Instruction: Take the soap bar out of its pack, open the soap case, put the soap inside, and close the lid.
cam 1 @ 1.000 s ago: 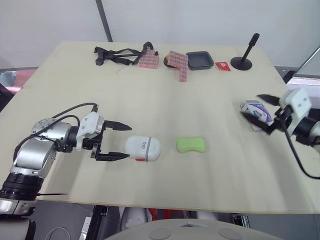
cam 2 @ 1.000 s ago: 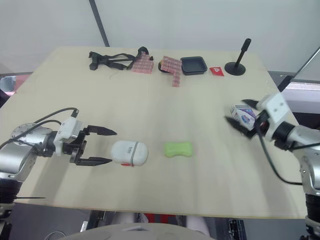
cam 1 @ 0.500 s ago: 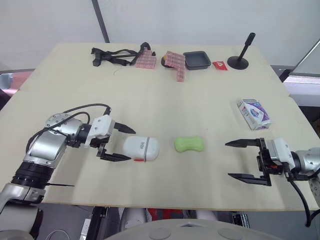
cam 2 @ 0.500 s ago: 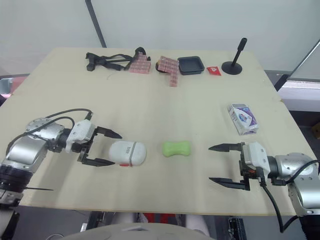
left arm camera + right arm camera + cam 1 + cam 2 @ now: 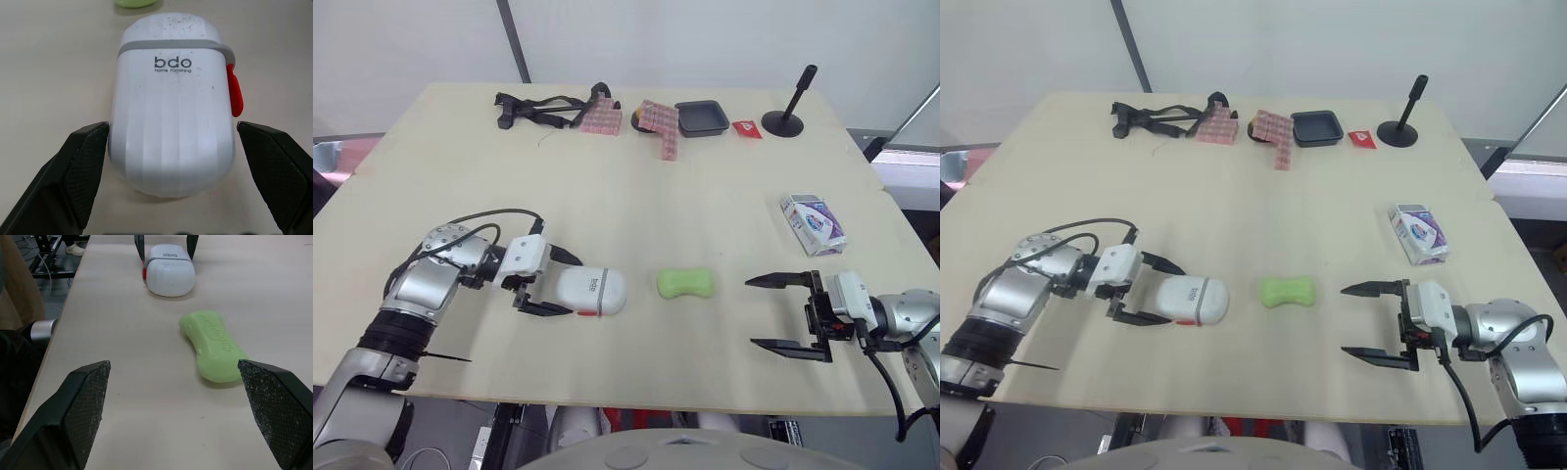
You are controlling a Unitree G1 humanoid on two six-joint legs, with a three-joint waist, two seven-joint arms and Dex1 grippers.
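The green soap bar (image 5: 685, 283) is already out of its pack and lies bare on the counter (image 5: 636, 196), about in the middle between your two arms. Its long axis runs left to right across the counter. Just beside it, on your left, lies the white soap case (image 5: 591, 291), with the lid closed and the red latch (image 5: 234, 90) on the side that faces the robot. The case has the same left-to-right axis as the soap, and a small gap separates the two.

The left claw (image 5: 576, 288) has its fingers apart and stands around the rounded end of the case, one finger on each long side. In the left wrist view one finger is at the wall of the case and the other is a little away, so I judge that it is not clamped yet.

The right claw (image 5: 750, 312) is also apart and empty. It points toward the soap, which lies to its left, in line with its fingers. This arm is nearer to the soap and has nothing in its way, so the soap should be its work, while the left arm holds the case for opening.

The empty pack (image 5: 813, 222) lies behind the right claw, well apart from the soap.
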